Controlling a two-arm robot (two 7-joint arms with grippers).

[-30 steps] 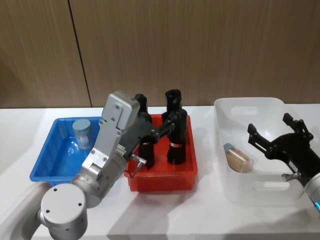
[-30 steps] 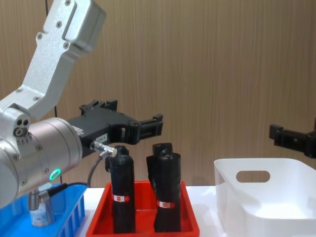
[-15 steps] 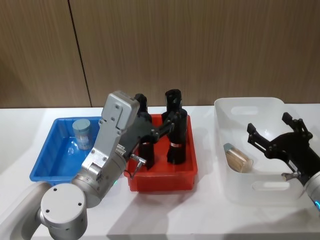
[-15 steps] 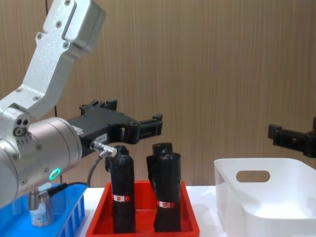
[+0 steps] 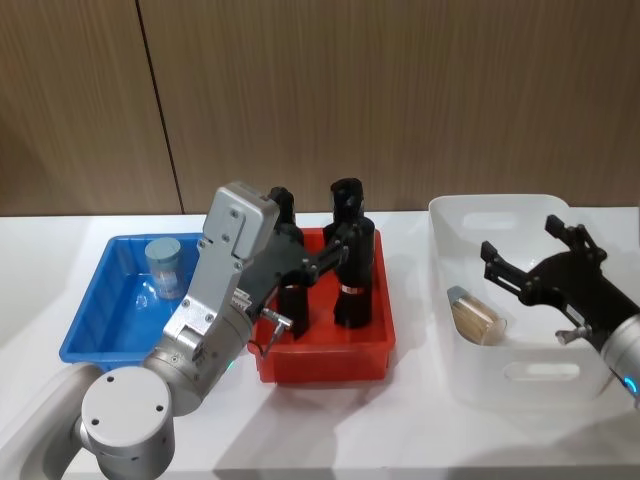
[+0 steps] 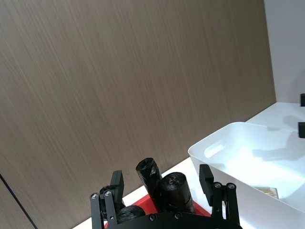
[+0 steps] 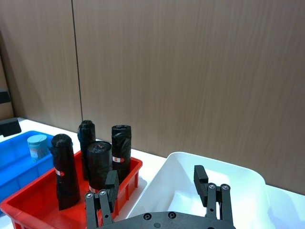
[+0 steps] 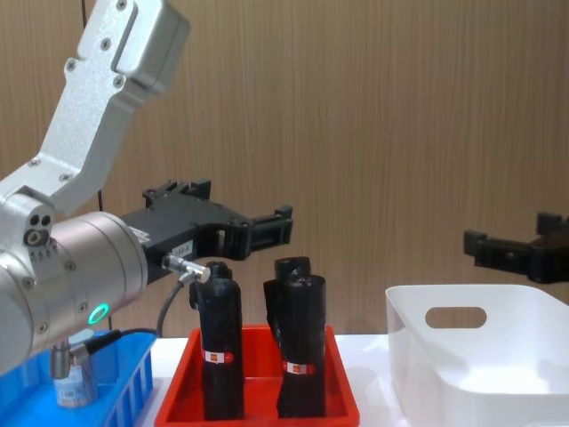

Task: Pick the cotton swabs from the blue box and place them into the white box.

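Displacement of the right gripper (image 5: 517, 235) is the only change in the last half second. It has shifted toward the robot's left and slightly back over the white box (image 5: 540, 375); the chest view confirms the leftward shift. Its fingers are spread wide and hold nothing. The left gripper (image 6: 161, 174) has not moved. It hangs over the red tray (image 5: 320, 360) beside the black rolls (image 5: 355, 280), fingers also spread and empty.

Tub locations:
- The lying tub (image 5: 475, 315) rests on its side on the floor of the white box, near the left wall, apart from the right gripper.
- The standing tub (image 5: 164, 265) is upright in the back right part of the blue box (image 5: 85, 320).

Treat the first delivery as complete. Judge the right arm to be clearing the white box, probably ahead of the next pick. At least one tub is left to move.

Limits of view:
- The left arm covers the near right part of the blue box in the head view. You cannot tell whether more tubs sit there.
- In the chest view the wall of the white box hides its contents.
- In the same view the left arm partly screens the standing tub.
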